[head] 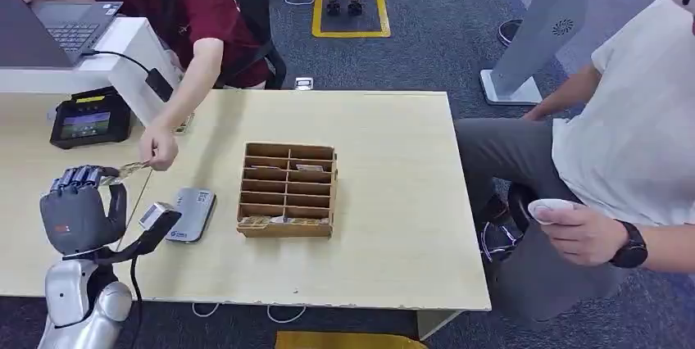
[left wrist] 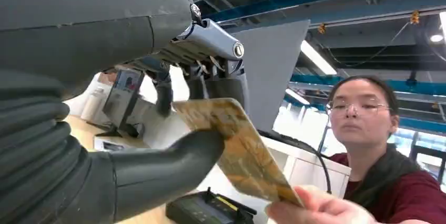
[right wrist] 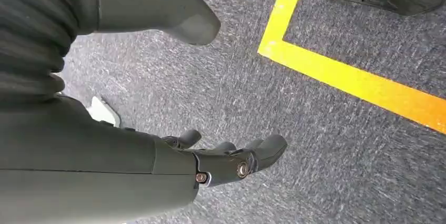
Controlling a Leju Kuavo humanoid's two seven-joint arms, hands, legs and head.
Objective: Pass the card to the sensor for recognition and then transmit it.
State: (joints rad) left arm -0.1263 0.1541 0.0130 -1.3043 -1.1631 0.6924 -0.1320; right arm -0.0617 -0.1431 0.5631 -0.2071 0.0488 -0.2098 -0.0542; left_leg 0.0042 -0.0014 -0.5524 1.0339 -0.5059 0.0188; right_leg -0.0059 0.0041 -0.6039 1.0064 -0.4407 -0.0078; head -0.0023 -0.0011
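Note:
My left hand [head: 80, 208] is raised over the table's left part and pinches a yellowish patterned card [left wrist: 239, 153] between thumb and fingers. In the head view the card [head: 131, 169] sticks out toward a person in a dark red shirt, whose hand [head: 159, 151] takes hold of its far end. That person's fingers [left wrist: 315, 208] touch the card's edge in the left wrist view. The grey card sensor [head: 190, 213] lies flat on the table just beside my left hand. My right hand [right wrist: 231, 161] hangs over grey carpet, fingers apart, holding nothing.
A cardboard divider box [head: 288, 189] with several cards stands mid-table. A black payment terminal [head: 88, 118] and a laptop [head: 57, 28] sit at the back left. A second person in white sits at the right, holding a small white object [head: 551, 210]. A yellow floor line [right wrist: 357, 82] crosses the carpet.

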